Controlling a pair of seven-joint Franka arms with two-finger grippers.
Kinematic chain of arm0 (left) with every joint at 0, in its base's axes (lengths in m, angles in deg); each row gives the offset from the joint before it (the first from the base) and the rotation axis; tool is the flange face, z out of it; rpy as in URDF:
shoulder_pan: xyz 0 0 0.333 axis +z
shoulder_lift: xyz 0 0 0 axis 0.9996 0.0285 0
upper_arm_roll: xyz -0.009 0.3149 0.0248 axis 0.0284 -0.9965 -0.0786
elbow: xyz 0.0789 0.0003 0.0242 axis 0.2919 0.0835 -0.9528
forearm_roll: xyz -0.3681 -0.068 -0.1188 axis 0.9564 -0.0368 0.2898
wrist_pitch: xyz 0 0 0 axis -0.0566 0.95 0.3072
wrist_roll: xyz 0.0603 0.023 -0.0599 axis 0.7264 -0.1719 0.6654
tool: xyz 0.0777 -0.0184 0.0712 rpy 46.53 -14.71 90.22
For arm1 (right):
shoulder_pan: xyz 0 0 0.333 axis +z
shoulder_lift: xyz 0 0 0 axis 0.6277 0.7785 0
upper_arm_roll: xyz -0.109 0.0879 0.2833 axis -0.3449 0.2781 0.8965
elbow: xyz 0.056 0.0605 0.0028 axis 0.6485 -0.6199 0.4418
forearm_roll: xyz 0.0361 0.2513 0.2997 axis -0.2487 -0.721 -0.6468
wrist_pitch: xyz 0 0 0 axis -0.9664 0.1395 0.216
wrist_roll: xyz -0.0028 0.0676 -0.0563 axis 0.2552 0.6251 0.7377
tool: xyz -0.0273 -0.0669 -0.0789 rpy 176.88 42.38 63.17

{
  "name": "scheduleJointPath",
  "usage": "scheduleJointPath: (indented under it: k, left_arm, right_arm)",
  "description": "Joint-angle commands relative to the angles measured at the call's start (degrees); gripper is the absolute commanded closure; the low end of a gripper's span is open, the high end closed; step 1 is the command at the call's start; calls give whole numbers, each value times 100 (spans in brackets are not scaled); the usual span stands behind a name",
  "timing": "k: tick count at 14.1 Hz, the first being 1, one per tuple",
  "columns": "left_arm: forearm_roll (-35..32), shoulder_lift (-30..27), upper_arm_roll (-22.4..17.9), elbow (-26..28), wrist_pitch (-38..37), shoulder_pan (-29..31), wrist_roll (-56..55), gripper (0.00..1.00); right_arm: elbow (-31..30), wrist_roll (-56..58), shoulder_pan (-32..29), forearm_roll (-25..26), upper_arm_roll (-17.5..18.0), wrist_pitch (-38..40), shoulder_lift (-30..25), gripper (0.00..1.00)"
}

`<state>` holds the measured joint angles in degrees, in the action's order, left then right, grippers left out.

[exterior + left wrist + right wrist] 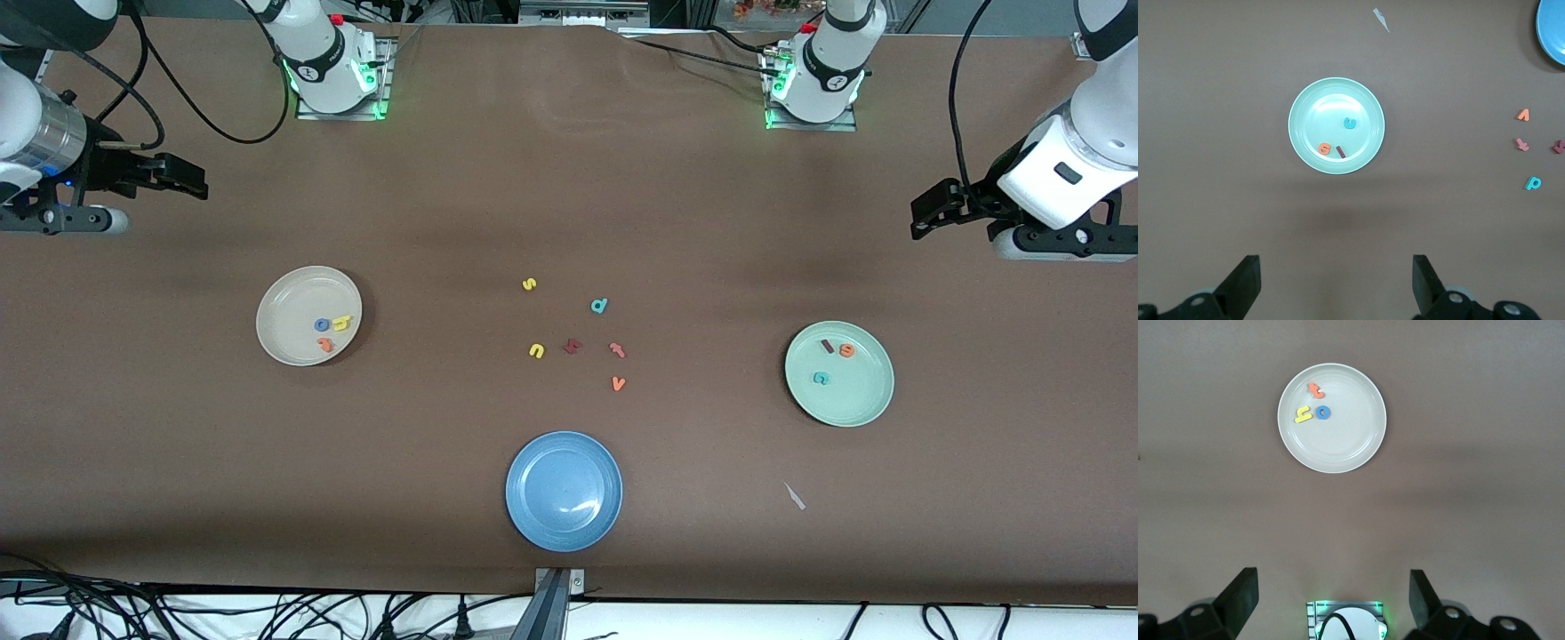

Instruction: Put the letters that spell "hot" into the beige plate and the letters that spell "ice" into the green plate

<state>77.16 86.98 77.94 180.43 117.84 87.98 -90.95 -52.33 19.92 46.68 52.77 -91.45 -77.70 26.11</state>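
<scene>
Both hands gape, well apart from the filled beige plate [276, 333] and green plate [858, 396].

Even, bright overhead light, soft shadows, faint glare on the blue plate [564, 491], sharp focus throughout.

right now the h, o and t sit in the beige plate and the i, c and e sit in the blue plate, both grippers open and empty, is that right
Not quite. The i, c and e lie in the green plate, as the left wrist view shows; the blue plate holds nothing. The h, o and t do sit in the beige plate, and the left gripper and right gripper are open and empty.
</scene>
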Motion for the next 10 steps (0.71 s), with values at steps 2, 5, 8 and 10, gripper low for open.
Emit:
scheduleJointPath:
  k: [2,5,8,10]
  left_arm:
    - [-89,88,13,-182,-121,-23,44,0]
    - [-98,88,13,-182,-112,-23,53,0]
    - [-89,88,13,-182,-121,-23,53,0]
    - [-89,88,5,-182,-112,-23,44,0]
  right_arm:
    - [509,-4,-41,40,25,337,300,0]
    - [509,-13,-59,32,25,337,300,0]
    - [483,-74,-42,31,25,346,308,0]
    - [465,-75,-33,31,25,346,308,0]
